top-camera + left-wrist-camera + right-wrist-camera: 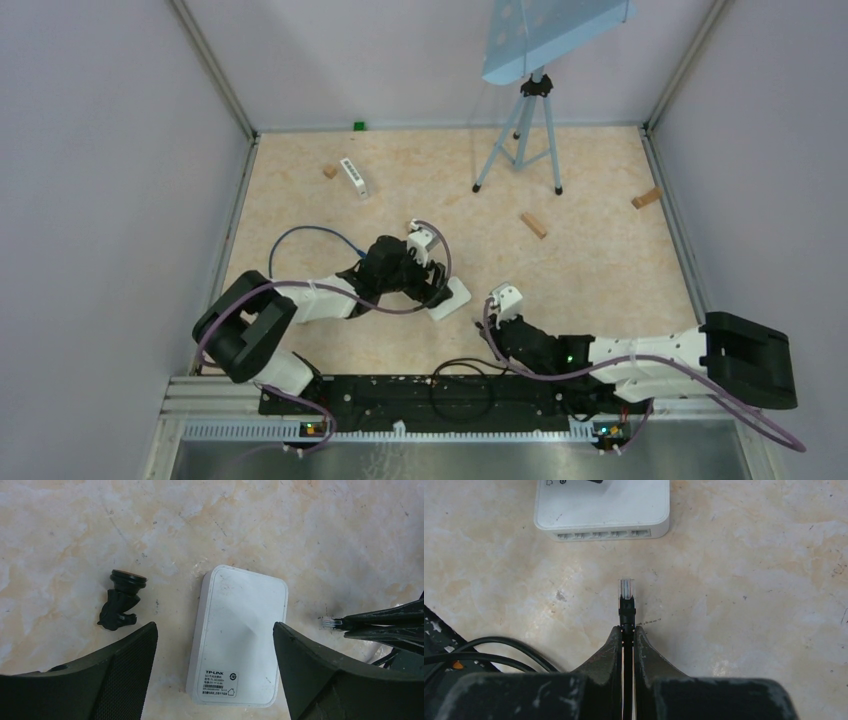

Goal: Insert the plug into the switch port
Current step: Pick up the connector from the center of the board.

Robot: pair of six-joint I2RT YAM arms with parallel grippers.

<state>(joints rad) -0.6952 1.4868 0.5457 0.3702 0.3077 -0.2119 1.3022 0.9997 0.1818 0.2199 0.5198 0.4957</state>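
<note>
The white TP-LINK switch [240,630] lies flat on the marbled table, label up. In the right wrist view the switch [601,505] shows its row of ports [604,534] facing my right gripper. My left gripper [214,625] is open over the switch, one finger [125,670] left of it and the other over its right edge. My right gripper [626,630] is shut on the black boot of the plug [626,589]. The plug's clear tip points at the ports and stops a short way in front of them. From above, the switch [452,296] lies between both grippers.
A small black knob-like part [121,600] lies left of the switch. A tripod [520,150] with a blue panel stands at the back. Wooden blocks [533,225] and a white strip [354,177] lie on the far table. Black cables [489,650] run by the right gripper.
</note>
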